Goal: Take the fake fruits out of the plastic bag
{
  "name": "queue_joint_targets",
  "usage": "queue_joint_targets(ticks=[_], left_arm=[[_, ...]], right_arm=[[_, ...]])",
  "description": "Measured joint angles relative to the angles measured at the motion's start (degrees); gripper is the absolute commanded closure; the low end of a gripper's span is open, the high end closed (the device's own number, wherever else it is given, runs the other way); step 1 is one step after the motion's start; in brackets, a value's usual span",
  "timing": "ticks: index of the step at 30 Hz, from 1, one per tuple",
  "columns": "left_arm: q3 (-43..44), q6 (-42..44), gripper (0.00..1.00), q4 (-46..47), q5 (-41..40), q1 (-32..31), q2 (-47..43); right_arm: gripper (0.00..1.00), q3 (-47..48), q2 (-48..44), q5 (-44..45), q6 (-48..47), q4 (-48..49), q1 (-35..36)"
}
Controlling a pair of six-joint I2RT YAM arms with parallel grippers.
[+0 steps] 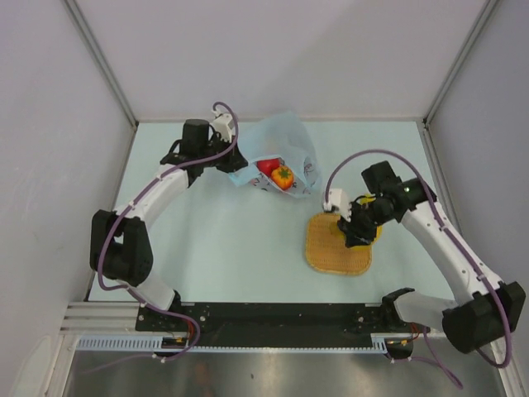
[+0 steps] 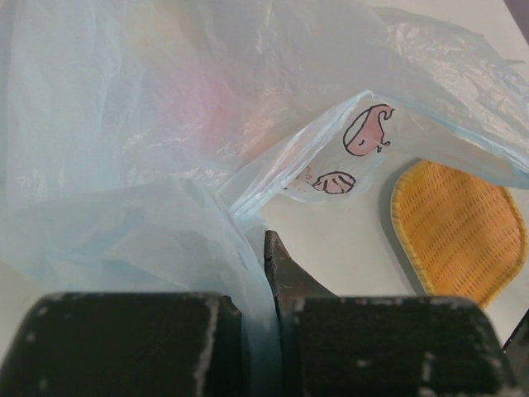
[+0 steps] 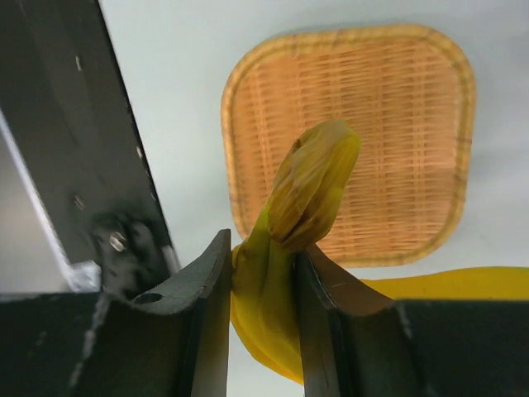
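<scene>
Surface: pale blue-green table (image 1: 231, 240), white walls around it.
Mat: woven orange-yellow mat (image 1: 335, 252) lies flat on the table.
Right gripper: right gripper (image 3: 260, 265) hangs just over the mat, jaws pressed on the yellow banana (image 3: 307, 186).
Bag: plastic bag (image 1: 281, 136) lies beyond the mat, to its far left.
Fruits: red apple (image 1: 266, 166) and red-orange fruit (image 1: 283, 175) sit in the bag, on the side toward the mat.
Left gripper: left gripper (image 2: 266, 248), on the bag side away from the mat, seems closed on a fold of the bag.

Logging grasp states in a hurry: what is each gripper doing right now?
Left gripper: closed on the plastic bag.
Right gripper: closed on the banana.
</scene>
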Motion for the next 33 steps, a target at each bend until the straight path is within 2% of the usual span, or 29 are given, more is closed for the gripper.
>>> queue_joint_targets(ticks=[5, 9, 11, 13, 16, 20, 24, 27, 29, 33], left_arm=[[0.0, 0.5, 0.95, -0.4, 0.0, -1.5, 0.0], [-0.1, 0.5, 0.94, -0.4, 0.0, -2.0, 0.0], [-0.3, 0.5, 0.94, -0.4, 0.0, -2.1, -0.2], [-0.7, 0.5, 0.94, -0.3, 0.0, -2.1, -0.3], [-1.6, 0.5, 0.94, -0.3, 0.0, -2.1, -1.2], [-3.4, 0.4, 0.94, -0.1, 0.2, -2.1, -3.1], [-4.7, 0.3, 0.94, 0.0, 0.7, -2.1, -4.9], [-5.0, -0.2, 0.93, 0.8, 1.0, -2.1, -5.1], [-5.3, -0.8, 0.93, 1.3, 1.2, -2.1, -5.1], [-5.4, -1.7, 0.93, 1.8, 1.6, -2.1, -5.1]], right_arm=[[1.0, -9.5, -3.9, 8.0, -21.2, -1.6, 7.4], [0.98, -19.8, -4.4, 14.8, -34.8, 2.3, 9.2], [0.74, -24.2, -5.9, 17.4, -39.9, 5.7, 9.5], [0.46, -27.8, -7.6, 19.6, -45.1, 9.3, 9.6], [0.12, -30.0, -10.6, 20.6, -49.1, 13.3, 9.5], [0.11, -30.2, -19.5, 19.7, -51.3, 15.0, 8.5], [0.01, -28.9, -28.6, 16.5, -49.9, 13.4, 3.8], [0.01, -26.3, -30.0, 14.4, -39.9, 16.3, 1.6], [0.03, -24.4, -27.7, 14.3, -28.2, 21.2, 1.9], [0.09, -14.6, -12.8, 14.8, -3.8, 27.5, 2.2]])
